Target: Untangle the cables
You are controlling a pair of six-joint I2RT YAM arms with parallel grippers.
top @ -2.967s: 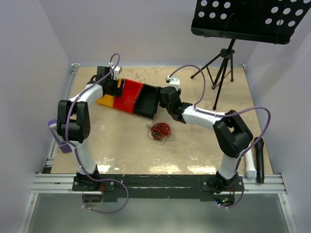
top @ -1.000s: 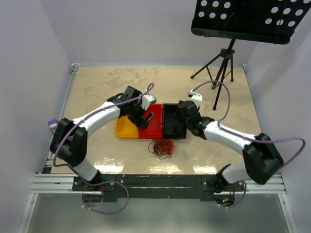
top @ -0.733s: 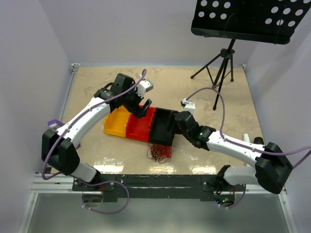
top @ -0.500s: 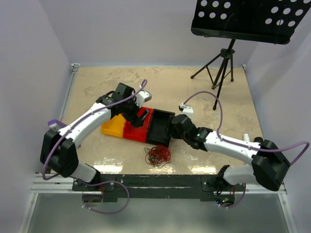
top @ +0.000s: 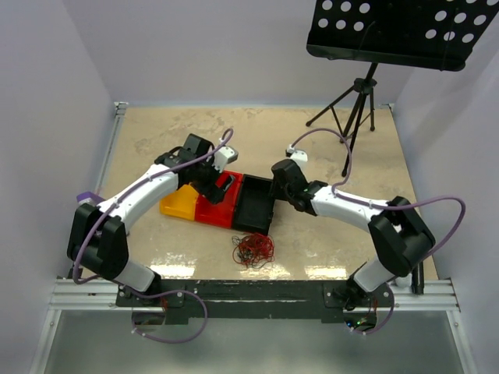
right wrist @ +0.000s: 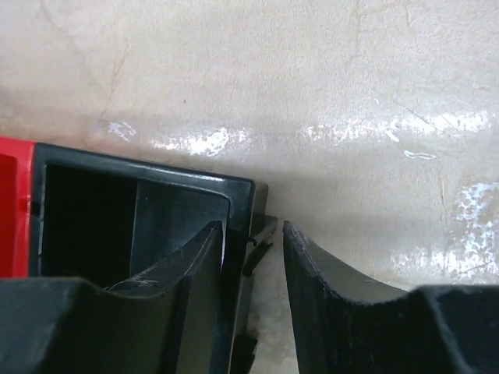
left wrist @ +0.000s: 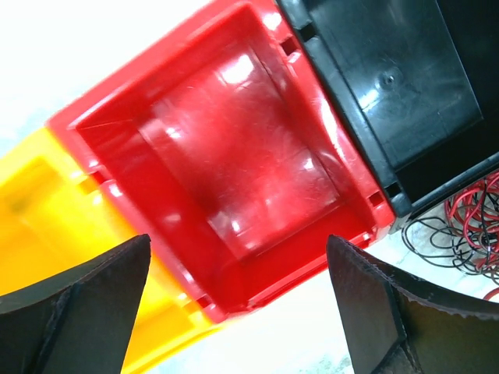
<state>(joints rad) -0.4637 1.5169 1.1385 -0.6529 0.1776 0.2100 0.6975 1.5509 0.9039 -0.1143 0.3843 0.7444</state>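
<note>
- Just below the black bin (top: pixel 253 206), low and centre in the overhead view, the cables (top: pixel 253 249) lie in one small red and dark tangle on the table (top: pixel 312 140).
- In the left wrist view a part of the tangle shows at the right edge, against the outside of the black bin's corner.
- The tangle lies apart from both claws, lower in the frame than either; neither claw touches it.
- The black bin stands in a tilted row with a red bin (top: pixel 217 206) in the middle and a yellow bin (top: pixel 175 205) at the left, each touching the next.
- The left gripper (left wrist: pixel 238 249) hangs over the red bin with its fingers (left wrist: pixel 78 312) spread wide and nothing between them.
- The right gripper (right wrist: pixel 253 227) sits at the black bin's upper right corner: one finger is inside the bin, the other outside, and the wall runs between them.
- Its jaws stand narrowly apart; whether they pinch the wall I cannot tell.
- At the upper right of the overhead view stands a black music stand (top: pixel 398 31) on a tripod.
</note>
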